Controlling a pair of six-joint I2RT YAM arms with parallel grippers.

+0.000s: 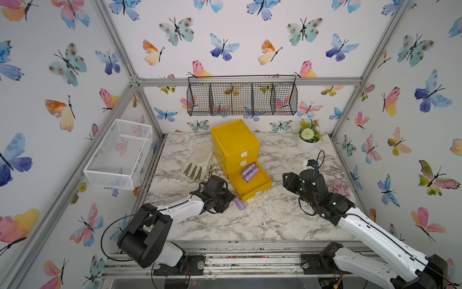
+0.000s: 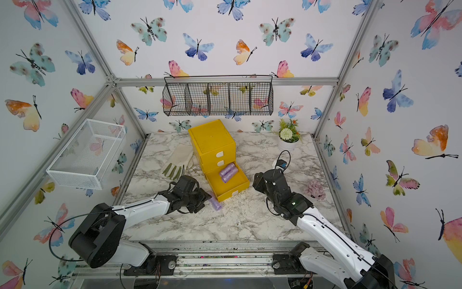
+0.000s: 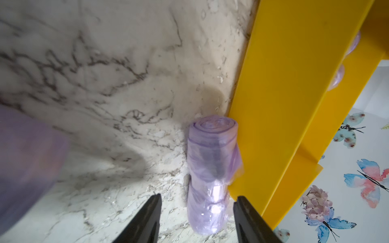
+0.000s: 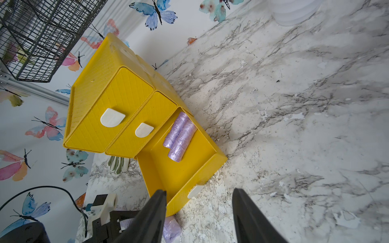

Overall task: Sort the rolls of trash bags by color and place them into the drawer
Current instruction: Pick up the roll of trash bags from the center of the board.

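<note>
Jaws of left gripper (image 3: pixel 199 195) spread astride lilac roll (image 3: pixel 212 151), not pinching it; right gripper (image 4: pixel 199 190) spread, empty.

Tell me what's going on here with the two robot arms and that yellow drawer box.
The left gripper is down at the table with its jaws open around a purple roll of trash bags that lies against the side of the open bottom drawer. More purple rolls already lie inside it; the two drawers above are shut. The right gripper hovers open and empty near the drawer's front.
</note>
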